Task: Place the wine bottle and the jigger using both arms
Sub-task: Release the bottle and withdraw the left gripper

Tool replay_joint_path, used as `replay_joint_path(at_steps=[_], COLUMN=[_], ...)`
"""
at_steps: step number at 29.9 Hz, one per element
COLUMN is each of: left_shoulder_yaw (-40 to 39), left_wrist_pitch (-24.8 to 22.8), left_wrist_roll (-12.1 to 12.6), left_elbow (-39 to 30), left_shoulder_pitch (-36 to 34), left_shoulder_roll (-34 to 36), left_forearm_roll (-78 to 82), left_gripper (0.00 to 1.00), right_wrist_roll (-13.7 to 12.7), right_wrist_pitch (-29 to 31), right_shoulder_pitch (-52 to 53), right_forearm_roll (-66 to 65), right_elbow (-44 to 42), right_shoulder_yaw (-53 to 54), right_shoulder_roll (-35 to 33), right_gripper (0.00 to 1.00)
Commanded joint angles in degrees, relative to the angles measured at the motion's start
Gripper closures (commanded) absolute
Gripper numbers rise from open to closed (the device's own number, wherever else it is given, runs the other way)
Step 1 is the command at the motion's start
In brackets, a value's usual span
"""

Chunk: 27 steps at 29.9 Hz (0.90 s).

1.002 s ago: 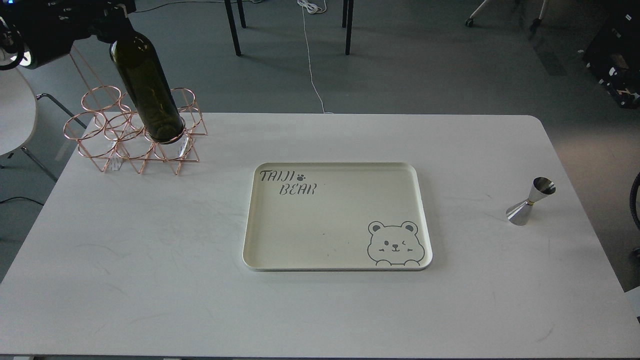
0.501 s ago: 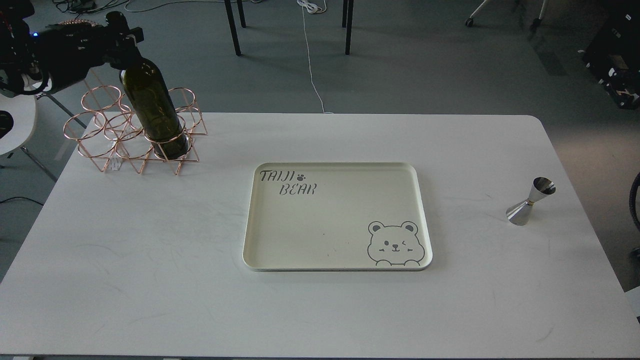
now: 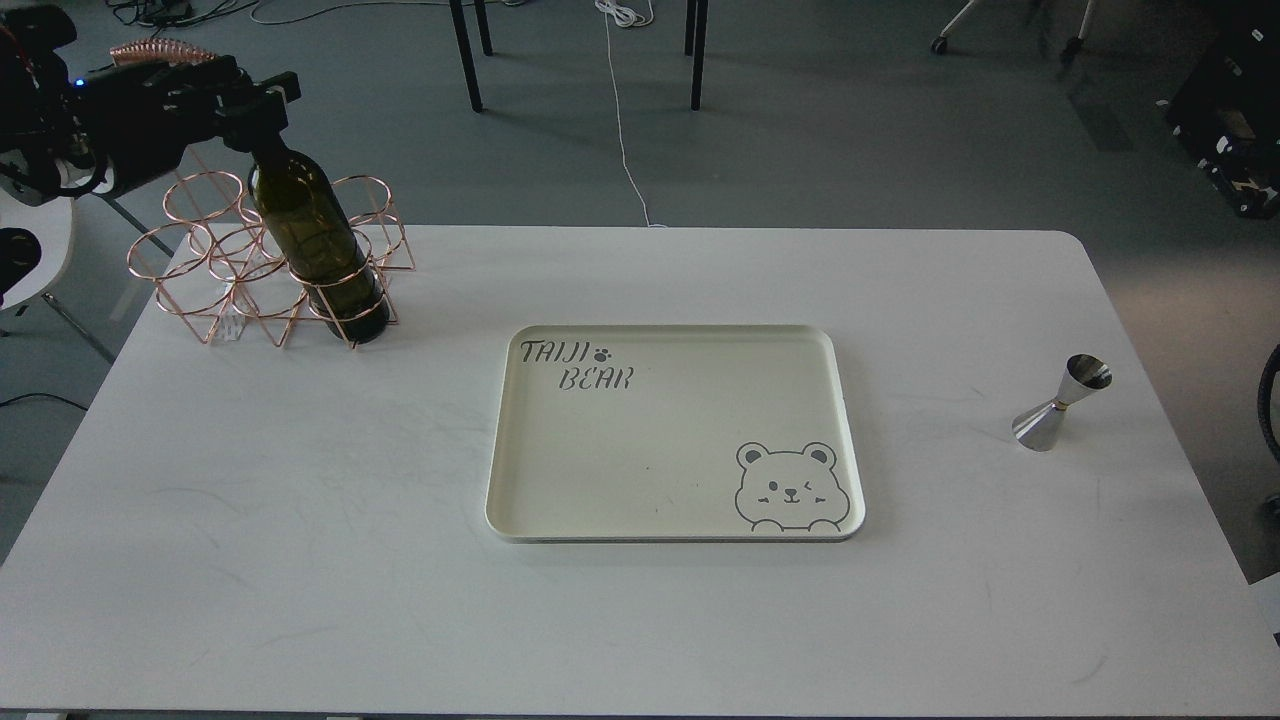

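The dark olive-green wine bottle (image 3: 310,240) stands in the front right ring of a copper wire rack (image 3: 215,265) at the table's far left, leaning slightly left. My left gripper (image 3: 258,105) is shut on the bottle's neck, with the arm coming in from the upper left. The steel jigger (image 3: 1060,403) stands on the table at the right, tilted in view, with nothing holding it. My right gripper is out of view; only a bit of black cable (image 3: 1270,400) shows at the right edge.
A cream tray (image 3: 670,500) with a bear drawing and the words "TAIJI BEAR" lies in the middle of the white table (image 3: 300,560). A white chair (image 3: 30,240) stands off the table's left side. Chair legs and cables lie on the floor behind.
The bottle has come down into the rack's front right ring, my left gripper lowering with it and still shut on the neck. The jigger and the tray have not moved.
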Motion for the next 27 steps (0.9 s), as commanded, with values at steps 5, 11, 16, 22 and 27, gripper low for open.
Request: replay_joint_path(at_steps=[5,11,16,22,27], left_shoulder_yaw=[-1.30,-1.39,-1.21,-1.30,-1.48], left_wrist_pitch=[-0.13,-2.32,-9.79,-15.60,-17.53], left_wrist_roll=[-1.28,-2.16,-1.99,-1.98,-2.07], left_elbow=[0.10,0.10,2.37,7.56,12.83], left_shoulder_pitch=[-0.45,-0.28,2.35,7.62,13.25], left_shoulder_roll=[5.33,9.11,9.11,5.34,-0.29], left_forearm_roll=[-36.07,-56.29,-72.03,-88.11,-103.06], left_gripper=[0.02,0.02,0.02,0.02,0.02], right_wrist_roll=[0.26,0.26,0.26,-0.96,-5.35], right_wrist_pitch=[-0.82,-0.90,-0.90,-0.11,0.15], right_shoulder_pitch=[0.00,-0.52,-0.70,-1.14,-1.76], right_forearm_roll=[0.00,0.00,0.61,9.84,13.44], right_elbow=[-0.23,-1.98,-6.99,-11.12,-11.66], right_shoulder_yaw=[0.26,0.43,0.79,-0.18,0.26], right_shoulder_roll=[0.09,0.00,0.79,2.38,3.43], right_gripper=[0.02,0.01,0.01,0.01,0.01])
